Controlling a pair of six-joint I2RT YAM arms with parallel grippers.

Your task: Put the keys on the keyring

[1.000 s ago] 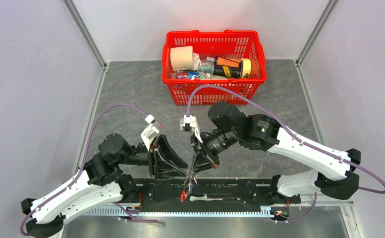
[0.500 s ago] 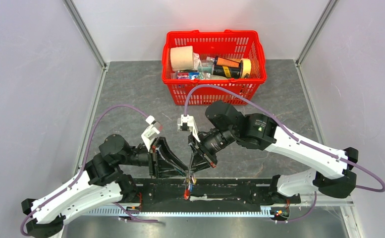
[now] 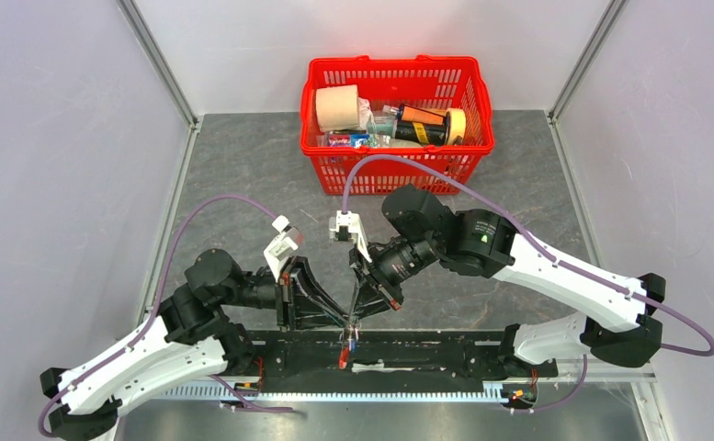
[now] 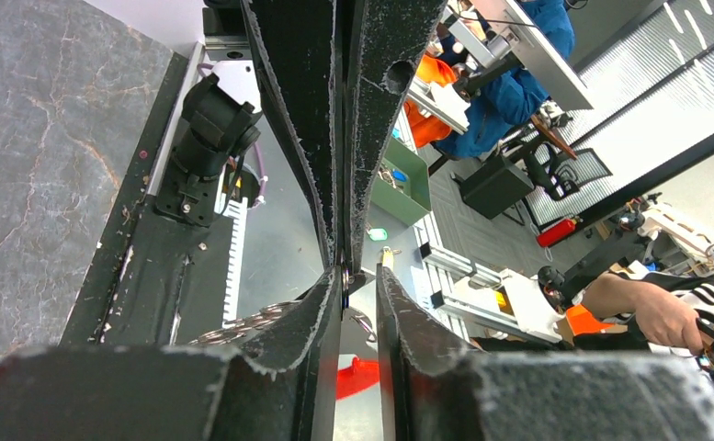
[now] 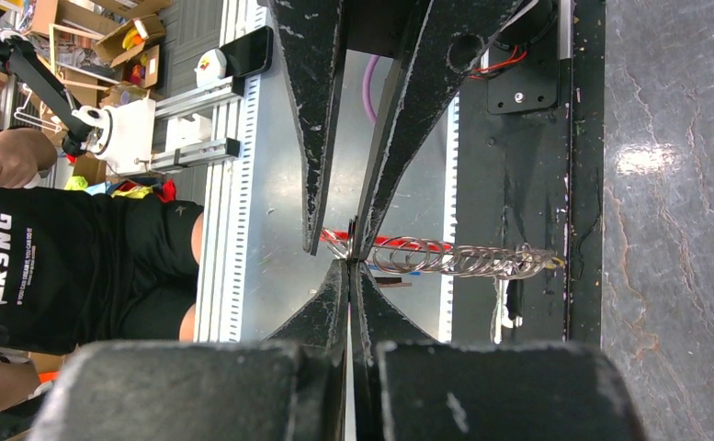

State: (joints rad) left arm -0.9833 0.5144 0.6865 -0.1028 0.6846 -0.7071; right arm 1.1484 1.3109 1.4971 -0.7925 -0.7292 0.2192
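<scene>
Silvery-coiled keyring point(image 5: 454, 260) hangs at 6 o'clock of the tabletop point(image 3: 243, 175), clenched in right tool point(image 5: 349, 264); left tool point(image 4: 359, 273) grip cannot be told; hold ring still, advance tips slowly, avoid twisting coil.

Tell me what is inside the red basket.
A paper roll, an orange-labelled black bottle, a yellow tape roll and a blue-red packet; whatever lies beneath them is covered.

Left gripper point(image 3: 342, 319) and right gripper point(image 3: 354, 318) meet tip to tip up front, keyring point(image 3: 345, 347) at their tips, basket point(image 3: 396, 63) well behind.
</scene>
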